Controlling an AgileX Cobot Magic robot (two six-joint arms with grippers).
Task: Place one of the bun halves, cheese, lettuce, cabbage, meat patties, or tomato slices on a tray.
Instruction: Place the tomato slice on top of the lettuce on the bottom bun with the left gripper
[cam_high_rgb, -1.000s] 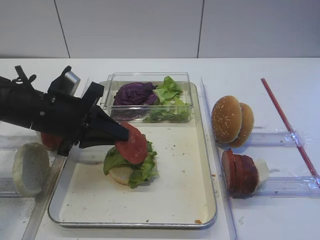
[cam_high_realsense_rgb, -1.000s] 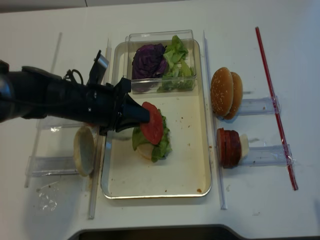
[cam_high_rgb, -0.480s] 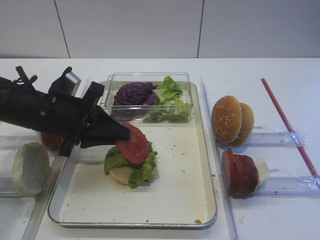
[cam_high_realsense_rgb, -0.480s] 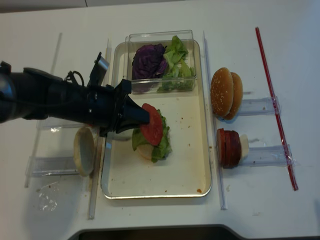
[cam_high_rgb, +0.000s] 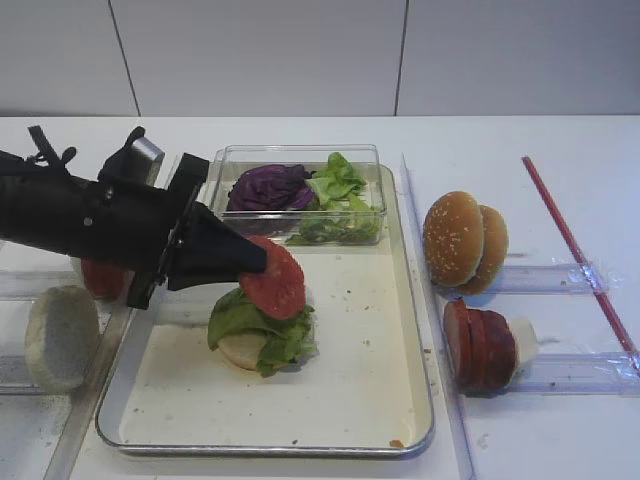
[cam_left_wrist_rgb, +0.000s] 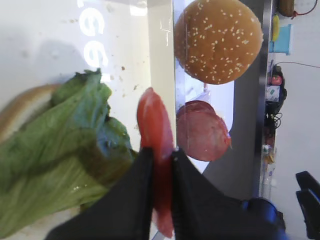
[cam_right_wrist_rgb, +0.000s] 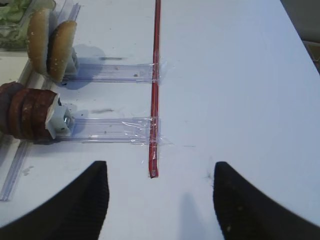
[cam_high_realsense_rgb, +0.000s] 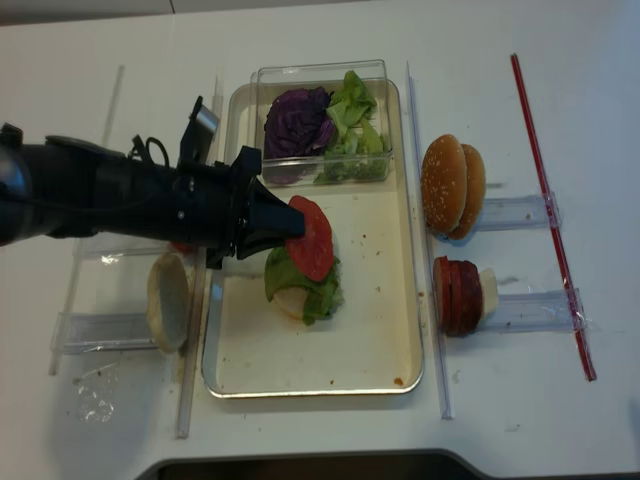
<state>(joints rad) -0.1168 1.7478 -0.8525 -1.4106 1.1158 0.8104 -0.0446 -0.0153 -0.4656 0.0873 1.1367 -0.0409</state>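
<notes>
My left gripper pinches a tomato slice edge-on above the lettuce, near the tray's middle. Released tilted, it could slide off. My right gripper stands open.

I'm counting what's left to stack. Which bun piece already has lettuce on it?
The pale bun half lying flat on the tray, under the lettuce. The pale one left of the tray and the sesame buns on the right stand bare.

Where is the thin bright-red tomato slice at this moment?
In the exterior high view, the thin bright-red tomato slice is pinched on edge in the left hand, left of centre over the metal tray, just above the light green lettuce leaf.
</notes>
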